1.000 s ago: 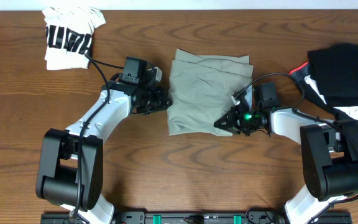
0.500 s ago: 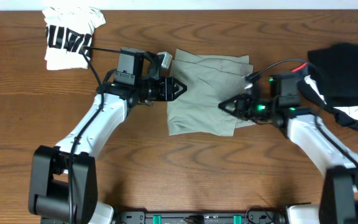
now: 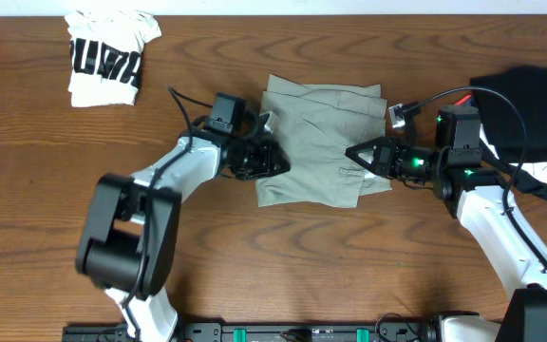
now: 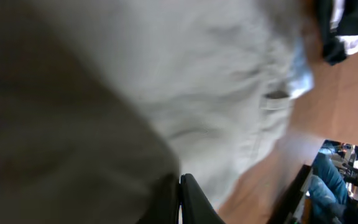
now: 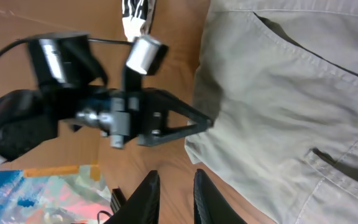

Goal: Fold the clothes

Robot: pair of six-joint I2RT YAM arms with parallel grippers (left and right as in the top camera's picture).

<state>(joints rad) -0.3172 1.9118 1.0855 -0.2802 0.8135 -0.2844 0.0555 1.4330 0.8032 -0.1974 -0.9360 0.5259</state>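
Observation:
The clothes, pale khaki shorts (image 3: 319, 133), lie folded in a rough square at the table's middle. Their pocket seams show in the right wrist view (image 5: 291, 99), and blurred cloth (image 4: 185, 74) fills the left wrist view. My left gripper (image 3: 279, 160) rests its tips on the shorts' left edge. Its fingers (image 4: 194, 202) are pressed together, and I see nothing between them. From the right wrist view the left gripper (image 5: 207, 122) touches that same edge. My right gripper (image 3: 352, 152) hovers over the shorts' right side. Its fingers (image 5: 143, 194) stand a little apart and hold nothing.
A white tee with black print (image 3: 107, 57) lies at the back left. A black garment heap (image 3: 530, 104) sits at the right edge. Bare wood (image 3: 283, 256) runs along the front. A colourful sheet (image 5: 36, 196) shows beyond the table's edge.
The left gripper moved right onto the shorts' left edge and shut. The right gripper rose away from the shorts' front right corner, moved back, and opened slightly.

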